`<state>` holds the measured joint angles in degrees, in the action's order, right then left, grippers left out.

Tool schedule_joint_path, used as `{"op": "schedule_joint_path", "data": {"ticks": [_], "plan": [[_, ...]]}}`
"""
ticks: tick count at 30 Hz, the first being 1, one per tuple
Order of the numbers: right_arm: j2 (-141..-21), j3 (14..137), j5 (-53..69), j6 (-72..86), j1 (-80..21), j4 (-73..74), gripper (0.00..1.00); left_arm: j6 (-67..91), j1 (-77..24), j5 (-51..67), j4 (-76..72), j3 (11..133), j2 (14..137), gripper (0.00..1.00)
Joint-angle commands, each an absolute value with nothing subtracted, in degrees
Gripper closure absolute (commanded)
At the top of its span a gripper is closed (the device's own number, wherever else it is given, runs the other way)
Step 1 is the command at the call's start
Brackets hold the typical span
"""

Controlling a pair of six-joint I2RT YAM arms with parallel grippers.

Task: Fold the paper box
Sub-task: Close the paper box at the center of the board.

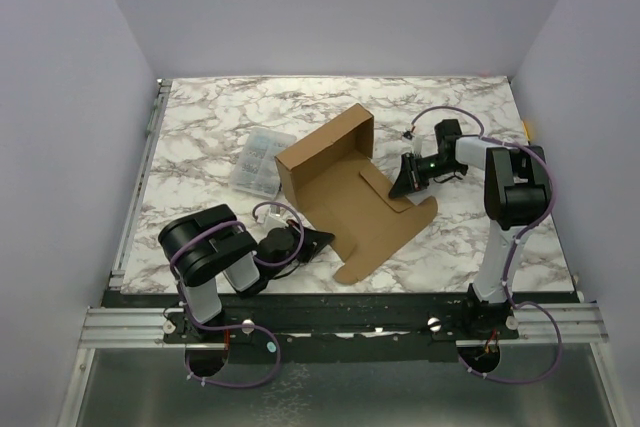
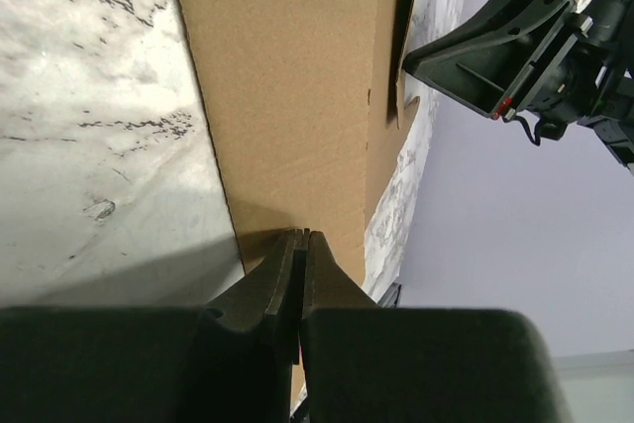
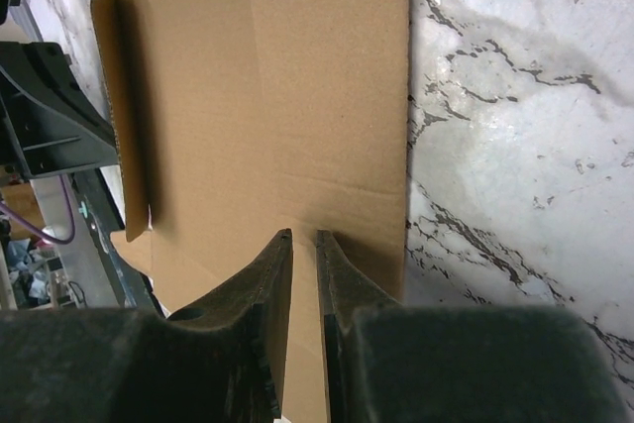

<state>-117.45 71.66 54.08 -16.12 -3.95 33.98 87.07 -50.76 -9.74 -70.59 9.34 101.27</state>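
The paper box (image 1: 345, 192) is a brown cardboard sheet lying flat on the marble table, with one wall (image 1: 325, 142) folded upright at its far left end. My left gripper (image 1: 325, 239) lies low at the sheet's near left edge. In the left wrist view its jaws (image 2: 302, 234) are shut, tips resting on the cardboard (image 2: 287, 76), with nothing visible between them. My right gripper (image 1: 400, 185) sits over a flap on the sheet's right side. In the right wrist view its fingers (image 3: 304, 235) stand a narrow gap apart, tips down on the cardboard (image 3: 258, 76).
A small clear plastic compartment case (image 1: 262, 159) lies just left of the box's upright wall. Lilac walls close in the table on three sides. A metal rail (image 1: 340, 322) runs along the near edge by the arm bases.
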Motion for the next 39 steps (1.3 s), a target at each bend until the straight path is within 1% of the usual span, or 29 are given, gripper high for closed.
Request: {"op": "schedule_joint_path", "data": {"ticks": [1, 6, 10, 14, 19, 22, 25, 28, 32, 35, 39], "plan": [[-115.7, 69.5, 53.9, -17.5, -4.7, 33.8, 0.79, 84.3, -50.7, -13.3, -66.3, 9.4, 100.9, 0.96], [-114.6, 68.8, 54.1, -16.7, -4.7, 32.4, 0.79, 82.2, -50.6, -12.6, -63.1, 10.7, 98.3, 0.96], [-118.2, 68.6, 49.7, -15.8, -4.7, 32.6, 0.79, 80.9, -50.7, -12.2, -54.2, 13.7, 97.0, 0.96], [-121.4, 68.3, 45.7, -15.0, -4.7, 32.6, 0.79, 82.0, -50.6, -13.5, -47.3, 16.2, 99.4, 0.99], [-121.7, 67.9, 42.9, -14.3, -4.7, 31.6, 0.79, 83.2, -50.6, -14.8, -45.6, 16.3, 104.2, 1.0], [-120.7, 67.9, 45.6, -15.2, -4.7, 31.6, 0.79, 82.2, -50.6, -14.8, -45.7, 16.1, 103.6, 1.0], [-117.9, 68.1, 50.2, -16.0, -4.6, 31.7, 0.79, 79.0, -50.6, -14.7, -45.6, 15.9, 99.3, 1.0], [-115.7, 67.6, 52.8, -16.2, -4.6, 31.7, 0.78, 75.6, -50.5, -13.8, -45.4, 15.7, 93.9, 0.94], [-117.0, 67.7, 54.5, -17.1, -4.1, 32.8, 0.78, 72.4, -50.6, -10.0, -42.8, 16.4, 88.3, 0.91], [-118.0, 68.1, 55.1, -17.4, -3.8, 33.4, 0.78, 71.4, -50.6, -5.8, -42.5, 16.9, 87.3, 0.91], [-118.1, 68.2, 55.1, -17.3, -3.9, 33.2, 0.78, 71.1, -51.1, -2.8, -42.6, 17.5, 89.5, 0.9]]}}
